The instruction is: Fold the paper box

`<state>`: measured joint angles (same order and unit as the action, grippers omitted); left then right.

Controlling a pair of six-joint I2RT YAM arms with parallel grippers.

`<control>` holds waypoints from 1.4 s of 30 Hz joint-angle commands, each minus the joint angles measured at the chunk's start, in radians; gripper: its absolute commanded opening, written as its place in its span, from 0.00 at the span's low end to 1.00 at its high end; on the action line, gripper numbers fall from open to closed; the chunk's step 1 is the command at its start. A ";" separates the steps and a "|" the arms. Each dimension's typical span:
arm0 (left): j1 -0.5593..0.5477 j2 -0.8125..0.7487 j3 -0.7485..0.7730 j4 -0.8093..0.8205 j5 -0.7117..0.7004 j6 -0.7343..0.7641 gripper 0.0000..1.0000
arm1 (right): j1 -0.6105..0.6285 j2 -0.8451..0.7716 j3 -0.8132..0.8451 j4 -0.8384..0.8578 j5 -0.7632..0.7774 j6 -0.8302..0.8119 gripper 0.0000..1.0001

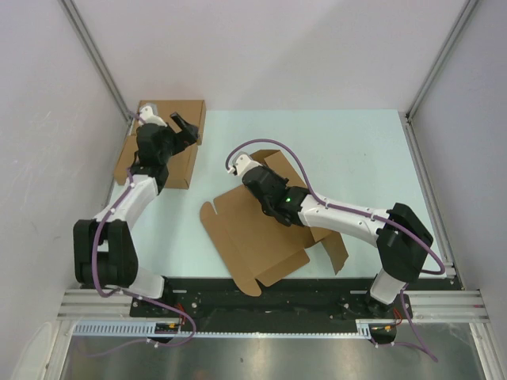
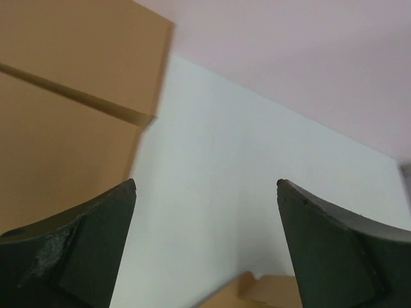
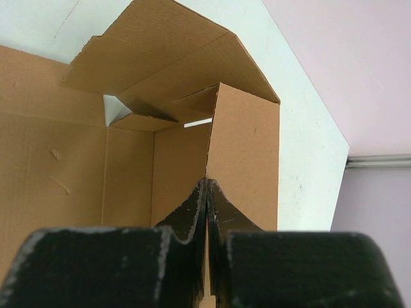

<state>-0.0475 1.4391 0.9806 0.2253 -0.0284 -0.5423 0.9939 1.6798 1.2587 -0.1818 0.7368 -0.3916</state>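
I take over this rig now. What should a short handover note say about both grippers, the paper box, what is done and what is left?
Left gripper: open and empty, over the two made-up boxes at the far left corner of the table.
Right gripper: shut on the edge of a raised side panel of the paper box.
Paper box: mid-table, mostly a flat sheet; only the panels along its right side stand up.
Done: the first panels are lifted.
Left: probably raise the other walls, tuck the tabs, close the lid.
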 commanded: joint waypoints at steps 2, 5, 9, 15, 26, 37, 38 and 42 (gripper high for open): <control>0.001 0.110 0.136 0.008 0.550 0.063 1.00 | 0.000 0.029 0.004 -0.051 -0.036 0.040 0.00; -0.023 0.116 0.032 0.152 0.709 0.093 1.00 | 0.000 0.029 0.004 -0.056 -0.039 0.040 0.00; -0.069 0.121 -0.040 0.184 0.708 0.175 0.99 | -0.003 0.020 0.004 -0.062 -0.048 0.042 0.00; -0.227 0.177 -0.034 0.014 0.472 0.364 0.96 | -0.005 0.018 0.004 -0.059 -0.053 0.048 0.00; -0.120 0.112 -0.209 0.374 0.542 0.099 0.93 | 0.008 0.017 0.004 -0.065 -0.060 0.049 0.00; -0.051 0.214 -0.126 0.246 0.479 0.010 0.89 | 0.025 0.060 0.002 -0.056 -0.043 0.045 0.00; -0.054 0.242 -0.096 0.230 0.479 0.002 0.89 | 0.026 0.063 0.002 -0.056 -0.043 0.043 0.00; -0.089 0.325 -0.065 0.241 0.487 -0.005 0.86 | 0.031 0.072 0.002 -0.064 -0.042 0.054 0.00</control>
<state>-0.1047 1.7134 0.8818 0.5259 0.4656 -0.5274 1.0180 1.7000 1.2594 -0.1791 0.7456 -0.3748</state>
